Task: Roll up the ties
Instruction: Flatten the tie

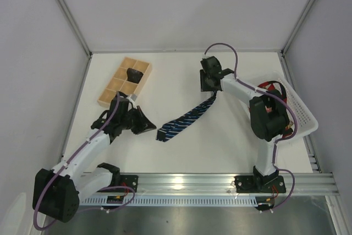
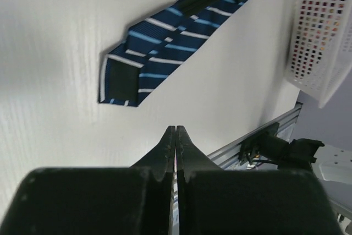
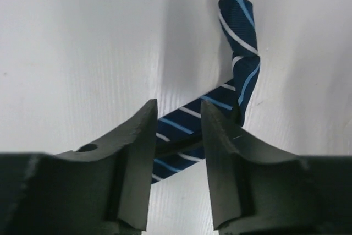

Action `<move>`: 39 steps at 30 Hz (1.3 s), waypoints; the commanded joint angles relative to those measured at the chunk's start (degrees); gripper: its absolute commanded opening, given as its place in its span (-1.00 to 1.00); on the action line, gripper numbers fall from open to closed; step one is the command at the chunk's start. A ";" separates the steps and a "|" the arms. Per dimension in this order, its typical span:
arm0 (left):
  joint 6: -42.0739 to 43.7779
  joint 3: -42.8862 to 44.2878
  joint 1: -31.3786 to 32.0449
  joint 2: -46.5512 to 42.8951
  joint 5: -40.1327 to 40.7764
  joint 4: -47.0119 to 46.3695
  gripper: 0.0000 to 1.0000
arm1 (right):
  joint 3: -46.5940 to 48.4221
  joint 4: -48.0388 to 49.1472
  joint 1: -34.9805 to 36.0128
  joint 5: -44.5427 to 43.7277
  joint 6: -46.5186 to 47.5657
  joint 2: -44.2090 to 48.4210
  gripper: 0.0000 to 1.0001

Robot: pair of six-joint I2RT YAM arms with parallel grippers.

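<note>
Navy tie (image 1: 187,116): long axis diagonal. Your right jaws parted over its narrow end, nothing gripped; left jaws shut, empty, near its wide end.

A navy tie (image 1: 187,118) lies diagonally across the middle of the counter (image 1: 181,70). It leaves one bare stretch behind it toward the back wall (image 1: 181,9) and another in front toward the metal rail (image 1: 220,182). A wooden tray (image 1: 124,81) blocks the far left and a white basket (image 1: 301,115) the right edge. The right end effector (image 1: 210,87) crowds the tie's far end, and the left end effector (image 1: 149,127) its wide end.
</note>
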State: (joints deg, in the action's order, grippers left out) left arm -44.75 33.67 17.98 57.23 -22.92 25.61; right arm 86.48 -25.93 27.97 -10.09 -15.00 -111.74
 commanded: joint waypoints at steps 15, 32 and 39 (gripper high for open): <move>2.74 10.18 2.06 -1.51 -1.26 2.51 -0.99 | -15.01 6.60 3.49 6.56 -13.11 -1.46 -0.30; 4.15 7.82 -0.84 -3.18 5.78 12.27 -0.99 | -9.76 5.21 21.43 10.45 -24.57 9.79 0.03; 1.51 5.35 -0.84 3.04 10.33 16.05 -0.99 | -1.50 -0.68 21.25 7.29 -4.20 6.29 0.33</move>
State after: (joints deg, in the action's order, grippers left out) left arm -41.58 39.66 17.58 57.56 -16.38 38.68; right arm 80.14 -22.00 48.18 0.27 -31.68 -103.72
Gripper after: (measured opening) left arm 0.008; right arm 0.649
